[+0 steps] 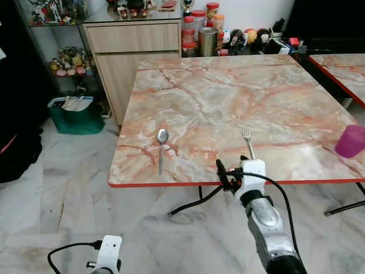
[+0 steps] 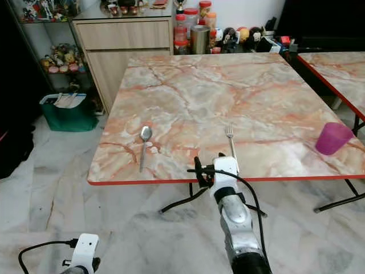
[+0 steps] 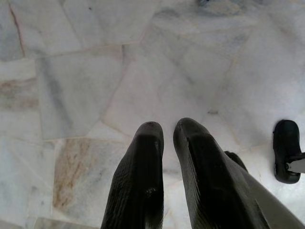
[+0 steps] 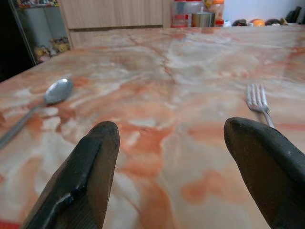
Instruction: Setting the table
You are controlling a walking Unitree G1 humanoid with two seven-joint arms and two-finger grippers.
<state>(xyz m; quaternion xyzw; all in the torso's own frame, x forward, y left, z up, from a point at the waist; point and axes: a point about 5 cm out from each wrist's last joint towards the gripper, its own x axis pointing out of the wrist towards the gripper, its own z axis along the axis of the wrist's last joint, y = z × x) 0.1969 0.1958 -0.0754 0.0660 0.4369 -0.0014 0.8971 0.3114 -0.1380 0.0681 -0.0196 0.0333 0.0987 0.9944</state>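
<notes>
A metal fork (image 1: 247,141) lies flat on the marble-pattern table (image 1: 239,97), in the lower middle of the head view, with its tines pointing to the far side and its handle toward the near red edge. To the left of it, well apart, a metal spoon (image 1: 162,146) lies in the same direction, its bowl away from the robot. The right gripper (image 4: 177,143) is at the near edge of the table, just beside the end of the fork handle; in the right wrist view its two black fingers (image 4: 86,176) stand wide apart and nothing is between them, and the fork is seen a little ahead of the finger on the fork's side. At the right edge of the head view a purple cup (image 2: 333,138) stands upright near the table's corner. The left gripper (image 3: 167,143) hangs low at the lower left of the frame, over the pale marble floor (image 3: 71,71); its fingers are close together with only a thin gap and they hold nothing. Behind the table, at the top of the frame, there is a wooden cabinet (image 1: 132,48), some jars with red lids (image 1: 194,25) and a metal canister (image 1: 207,41). A green bin (image 1: 75,114) stands on the floor at the left, beside the cabinet. A second table (image 1: 345,65) with the same pattern is at the upper right.
</notes>
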